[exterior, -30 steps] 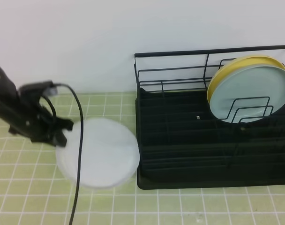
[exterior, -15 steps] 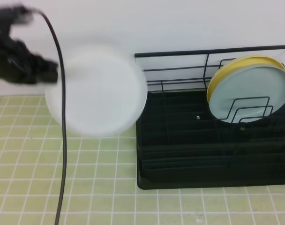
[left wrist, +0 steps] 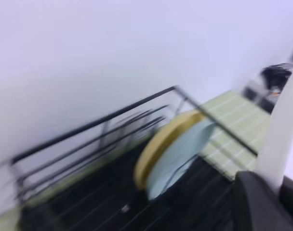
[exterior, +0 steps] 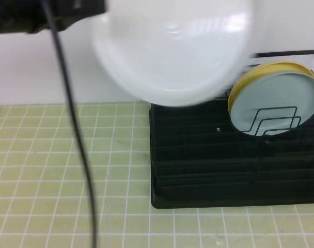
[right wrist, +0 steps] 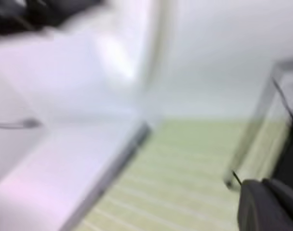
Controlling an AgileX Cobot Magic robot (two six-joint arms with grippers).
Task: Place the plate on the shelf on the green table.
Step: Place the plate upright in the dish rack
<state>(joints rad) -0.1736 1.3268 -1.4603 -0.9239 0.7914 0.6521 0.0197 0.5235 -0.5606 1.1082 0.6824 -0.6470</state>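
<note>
Plate (exterior: 172,46) motion-blurred, top cut off by frame edge; hides shelf (exterior: 234,150) back-left rail. Left gripper (exterior: 69,10) smeared, cropped at top. Both wrist views blurred; right gripper (right wrist: 269,204) only partly in frame, jaws indistinct.

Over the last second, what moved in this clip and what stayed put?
The left gripper, shut on the white plate, lifted it off the green table and carried it up and right, toward the black dish rack. The rack with its yellow plate and pale blue-green plate stayed as they were.
</note>
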